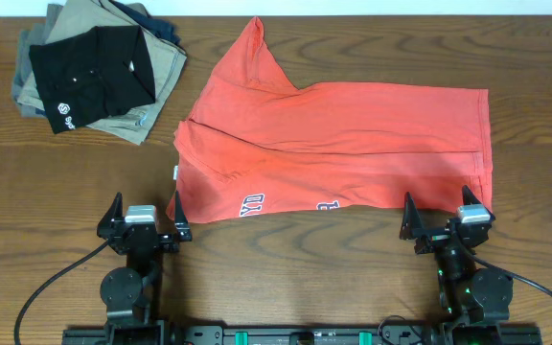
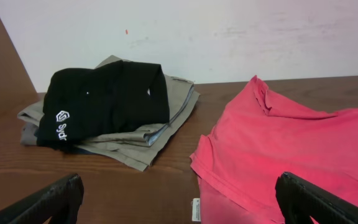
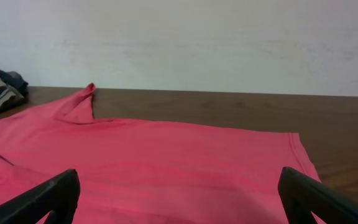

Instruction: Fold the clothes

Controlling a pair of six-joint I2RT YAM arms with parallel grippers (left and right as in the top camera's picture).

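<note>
At 7 o'clock, nearest: left gripper (image 1: 145, 213), jaws wide, empty. 5 o'clock: right gripper (image 1: 438, 218), jaws wide, empty, just beside hem corner. Centre: red T-shirt (image 1: 333, 144) lying flat, long axis 9-to-3, hem toward 3, sleeve tip toward 12. Far, 10 o'clock: folded clothes pile (image 1: 94, 77).

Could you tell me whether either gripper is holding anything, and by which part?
Nothing is held: the left gripper and right gripper both stand open and empty near the red shirt.
</note>
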